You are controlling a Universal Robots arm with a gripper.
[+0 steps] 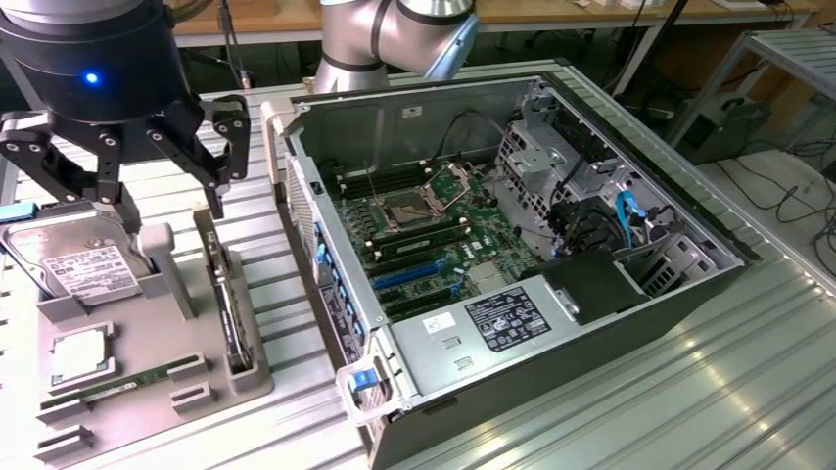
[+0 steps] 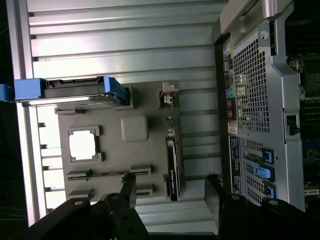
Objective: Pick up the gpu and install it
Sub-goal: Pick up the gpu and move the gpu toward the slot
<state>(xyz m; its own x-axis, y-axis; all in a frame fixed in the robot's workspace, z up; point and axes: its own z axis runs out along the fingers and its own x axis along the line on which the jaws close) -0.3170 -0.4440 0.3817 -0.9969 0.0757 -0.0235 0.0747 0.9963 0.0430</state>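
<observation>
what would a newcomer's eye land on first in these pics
The open computer case sits in the middle of the exterior view, its green motherboard laid bare. At that view's left the black gripper hangs open above the grey tray, where the gpu and a silver hard drive each stand on edge.

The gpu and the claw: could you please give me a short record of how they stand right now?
gpu: on edge in a slot of the gray tray, not installed
claw: open, empty, above the tray near the gpu
computer case: side open, at the exterior view's right of the tray
hard drive: in the tray
</observation>
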